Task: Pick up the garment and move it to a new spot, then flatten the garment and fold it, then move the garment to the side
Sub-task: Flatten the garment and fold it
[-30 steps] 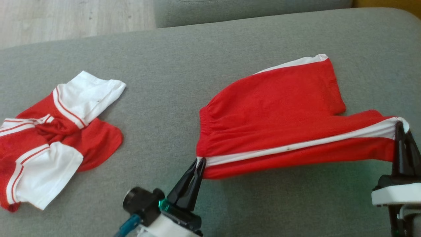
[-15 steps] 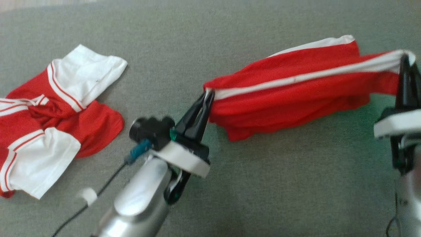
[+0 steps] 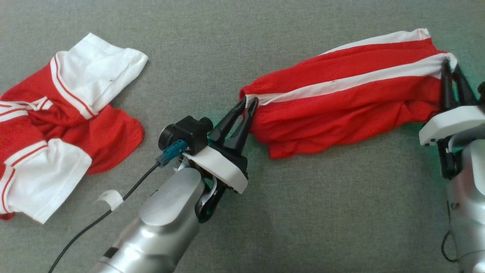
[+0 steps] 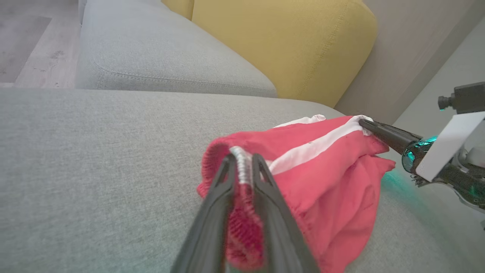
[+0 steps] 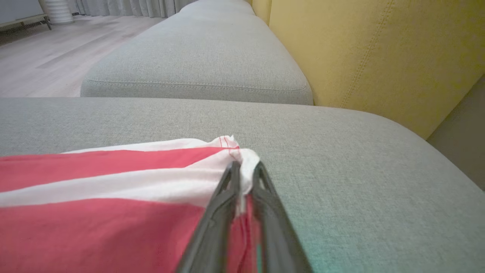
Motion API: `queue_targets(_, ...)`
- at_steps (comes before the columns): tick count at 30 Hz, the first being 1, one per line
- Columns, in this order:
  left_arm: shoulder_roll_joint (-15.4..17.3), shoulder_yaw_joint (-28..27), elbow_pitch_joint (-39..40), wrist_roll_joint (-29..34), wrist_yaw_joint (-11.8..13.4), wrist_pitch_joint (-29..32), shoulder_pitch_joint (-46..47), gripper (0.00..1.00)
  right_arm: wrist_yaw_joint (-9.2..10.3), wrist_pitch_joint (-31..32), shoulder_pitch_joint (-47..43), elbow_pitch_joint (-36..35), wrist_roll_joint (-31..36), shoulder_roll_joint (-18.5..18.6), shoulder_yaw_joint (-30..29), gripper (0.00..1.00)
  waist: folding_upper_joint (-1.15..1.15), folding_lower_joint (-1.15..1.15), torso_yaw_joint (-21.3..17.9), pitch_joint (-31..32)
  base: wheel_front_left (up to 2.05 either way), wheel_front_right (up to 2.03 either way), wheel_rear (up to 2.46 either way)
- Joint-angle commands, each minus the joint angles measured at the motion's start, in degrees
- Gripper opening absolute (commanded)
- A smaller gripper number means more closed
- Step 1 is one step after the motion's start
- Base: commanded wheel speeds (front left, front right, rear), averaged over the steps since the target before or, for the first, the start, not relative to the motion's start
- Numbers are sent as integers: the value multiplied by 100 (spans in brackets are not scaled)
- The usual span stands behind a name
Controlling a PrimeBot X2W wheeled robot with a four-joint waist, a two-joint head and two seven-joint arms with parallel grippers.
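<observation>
There is one pair of red shorts (image 3: 341,102) with white stripes. It lies folded long and thin on the right part of a grey sofa cushion (image 3: 303,212), well in from the cushion's far edge.

There are two grippers, one at each end of the shorts. The left gripper (image 3: 249,100) is at the waistband end. Its jaws are a little way open, and the stretchy waistband sits in the gap between the two dark fingers. The left wrist view shows this up close (image 4: 242,157), with the red cloth (image 4: 322,167) bunched just past the tips. The right gripper (image 3: 449,65) is at the leg end. Its jaws are almost closed, with just a thin gap, and the white hem is pinched in it. The right wrist view shows the hem between the tips (image 5: 246,165).

There is one more piece of clothing, a red and white shirt (image 3: 68,125). It lies crumpled on the left part of the same cushion, well apart from the shorts.

A black cable (image 3: 113,212) runs along the left arm.

Behind this cushion is a second grey cushion (image 5: 197,57). Beside them stands one big yellow back cushion (image 5: 379,57). Past the sofa there is a pale wooden floor (image 5: 45,57).
</observation>
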State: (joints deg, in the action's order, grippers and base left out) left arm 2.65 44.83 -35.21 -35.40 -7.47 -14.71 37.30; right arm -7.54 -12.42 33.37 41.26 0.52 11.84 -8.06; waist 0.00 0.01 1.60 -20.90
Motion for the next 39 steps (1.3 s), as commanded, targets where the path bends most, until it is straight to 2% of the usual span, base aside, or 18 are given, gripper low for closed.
queue_targets(1, 23, -117, 130, -28, 48, -29, 180, 100, 5, -93, 125, -132, 37, 88, 52, 100, 0, -1, -9, 58, 0, 0, 0)
queue_targets(5, 23, -298, 396, 126, 251, -29, -22, 100, 5, -214, -10, -109, 238, 21, -208, 100, 0, -1, -26, 349, 0, 0, 0)
queue_targets(10, 23, -829, 927, 690, 733, -29, -767, 100, 5, -252, -631, -375, 244, -299, -273, 100, 0, -1, -103, 908, 0, 0, 0)
queue_targets(15, 23, -1548, 1743, 1359, 1233, -29, -1924, 100, 5, -256, -1423, -735, 21, -588, -308, 100, 0, -1, -118, 1446, 0, 0, 0)
queue_targets(19, 23, -1897, 2417, 1611, 1481, -29, -2783, 100, 5, -256, -1891, -791, -462, -735, -362, 100, 0, -1, 85, 1690, 0, 0, 0)
queue_targets(22, 23, -1923, 2736, 1762, 1563, -29, -3198, 100, 5, -220, -2028, -782, -723, -739, -462, 100, 0, -1, 346, 1770, 0, 0, 0)
queue_targets(26, 23, -1821, 2973, 1988, 1608, -29, -3488, 100, 5, 31, -1877, -651, -969, -683, -929, 100, 0, -1, 759, 1761, 0, 0, 0)
queue_targets(33, 23, -1681, 3203, 2193, 1603, -29, -3563, 100, 5, 640, -1042, -4, -480, -426, -2139, 100, 0, -1, 1364, 1480, 0, 0, 0)
queue_targets(36, 23, -1622, 3237, 2186, 1568, -29, -3520, 100, 5, 933, -630, 429, -303, -367, -2819, 100, 0, -1, 1519, 1365, 0, 0, 0)
queue_targets(37, 23, -1622, 3237, 2186, 1568, -29, -3520, 100, 5, 933, -630, 429, -303, -367, -2819, 100, 0, -1, 1519, 1365, 0, 0, 0)
queue_targets(39, 23, -1602, 3239, 2096, 1573, -29, -3506, 100, 5, 1075, -395, 689, -180, -344, -3258, 100, 0, -1, 1585, 1305, 0, 0, 0)
